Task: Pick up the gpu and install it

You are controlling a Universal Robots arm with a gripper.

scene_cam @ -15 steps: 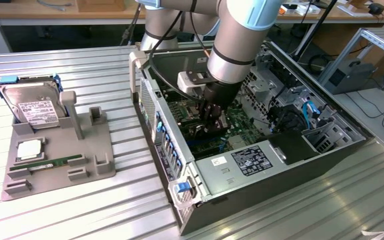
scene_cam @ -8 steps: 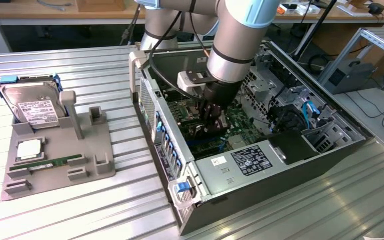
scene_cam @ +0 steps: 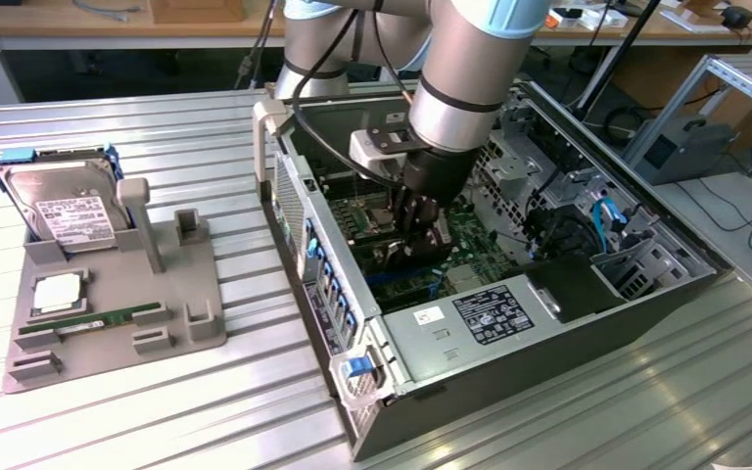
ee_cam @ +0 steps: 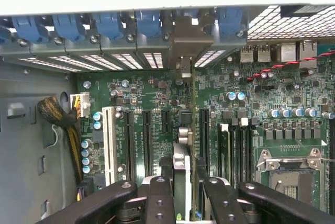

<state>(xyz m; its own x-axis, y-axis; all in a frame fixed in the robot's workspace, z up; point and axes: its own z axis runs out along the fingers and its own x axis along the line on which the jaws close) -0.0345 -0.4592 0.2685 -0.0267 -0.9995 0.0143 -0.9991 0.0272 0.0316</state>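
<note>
Claw (ee_cam: 186,203) is clenched on the gpu (ee_cam: 193,114). Wrist view gives the grip detail: card edge-on between the two black fingers (ee_cam: 157,200), one each side, closed onto it. Card stands upright over the motherboard (ee_cam: 157,90), running parallel to the black slots (ee_cam: 147,140). Its silver bracket (ee_cam: 184,38) is up against the case wall with the row of blue clips (ee_cam: 107,25). Can't tell whether the card's edge is seated in a slot. CPU socket (ee_cam: 290,174) is well apart to one side.

Exterior view gives the pose: arm (scene_cam: 468,78) comes down from 12 o'clock, wrist near vertical, claw sunk inside the open case (scene_cam: 291,196) near its middle. Power supply (scene_cam: 481,318) is at 6 o'clock from the claw. Grey tray (scene_cam: 115,323) sits on the table (scene_cam: 154,421) at 9 o'clock from the case. The hard drive (scene_cam: 70,211) is propped at the tray's far end and the memory stick (scene_cam: 115,318) lies nearer the front.
</note>
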